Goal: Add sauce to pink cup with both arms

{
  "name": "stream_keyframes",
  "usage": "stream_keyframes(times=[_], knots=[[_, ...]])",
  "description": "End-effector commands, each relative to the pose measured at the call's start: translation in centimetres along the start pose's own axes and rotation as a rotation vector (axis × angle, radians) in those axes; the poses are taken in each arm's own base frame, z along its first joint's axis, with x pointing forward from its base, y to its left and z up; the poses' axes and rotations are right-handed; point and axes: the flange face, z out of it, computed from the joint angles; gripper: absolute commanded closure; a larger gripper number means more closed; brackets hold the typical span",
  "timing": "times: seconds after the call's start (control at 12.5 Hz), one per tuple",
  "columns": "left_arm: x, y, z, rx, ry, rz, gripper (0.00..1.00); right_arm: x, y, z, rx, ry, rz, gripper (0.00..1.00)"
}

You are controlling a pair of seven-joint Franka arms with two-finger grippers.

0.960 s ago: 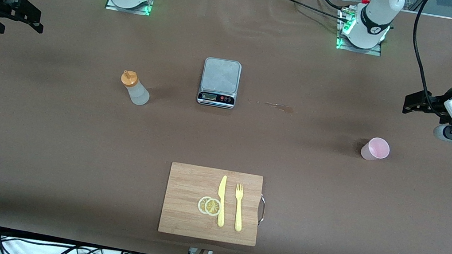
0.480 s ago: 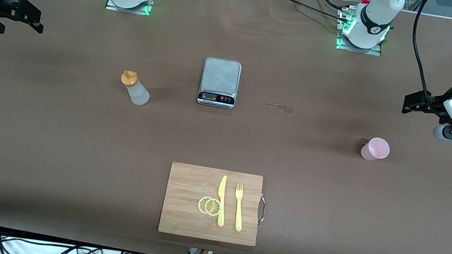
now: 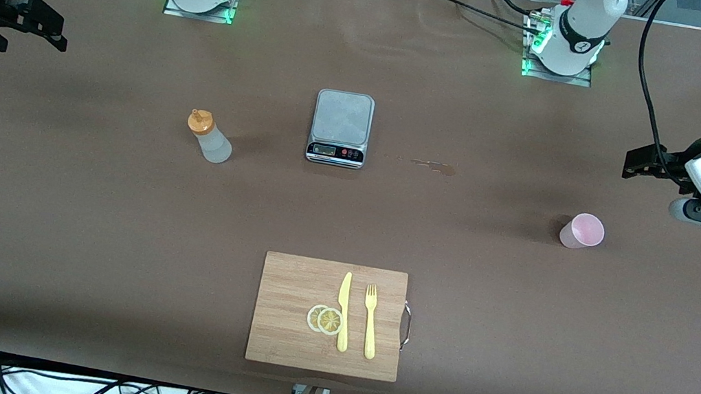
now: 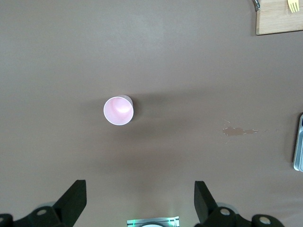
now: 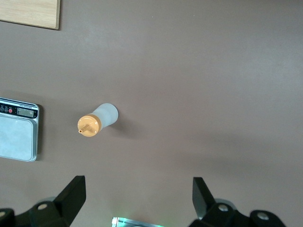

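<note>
The sauce bottle, whitish with an orange cap, stands on the brown table toward the right arm's end; in the right wrist view this bottle is apart from the fingers. The pink cup stands upright toward the left arm's end, and the left wrist view looks down into the cup. My left gripper hangs open over bare table beside the cup, holding nothing. My right gripper hangs open over the table's edge at its own end, empty.
A kitchen scale sits mid-table between bottle and cup, with a small wet stain beside it. Nearer the front camera lies a wooden cutting board with a yellow knife, a fork and lemon slices.
The left arm's wrist has shifted and tilted slightly. The right arm, bottle and cup have not moved.
</note>
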Motion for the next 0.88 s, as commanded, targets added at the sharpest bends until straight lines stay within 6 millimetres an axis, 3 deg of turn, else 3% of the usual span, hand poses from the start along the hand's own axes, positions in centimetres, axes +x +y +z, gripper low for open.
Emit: stream_keyframes(times=[0.0, 0.16, 0.4, 0.56, 0.8], knots=[[1.0, -1.4, 0.6, 0.005, -0.021, -0.014, 0.0, 0.0, -0.3, -0.6, -0.001, -0.002, 0.014, 0.0], [1.8, -1.3, 2.0, 0.005, -0.047, -0.002, 0.0, 0.0, -0.2, -0.6, -0.001, -0.002, 0.016, 0.0], [4.4, -1.9, 7.0, 0.011, -0.124, 0.021, 0.0, 0.0, -0.2, -0.7, -0.001, -0.001, 0.015, 0.0], [5.1, -3.2, 9.0, 0.032, -0.126, 0.035, 0.0, 0.0, -0.1, -0.7, -0.001, -0.001, 0.019, 0.0], [5.7, -6.0, 14.1, 0.038, -0.1, 0.056, 0.0, 0.0, -0.1, -0.7, -0.001, -0.001, 0.017, 0.0]])
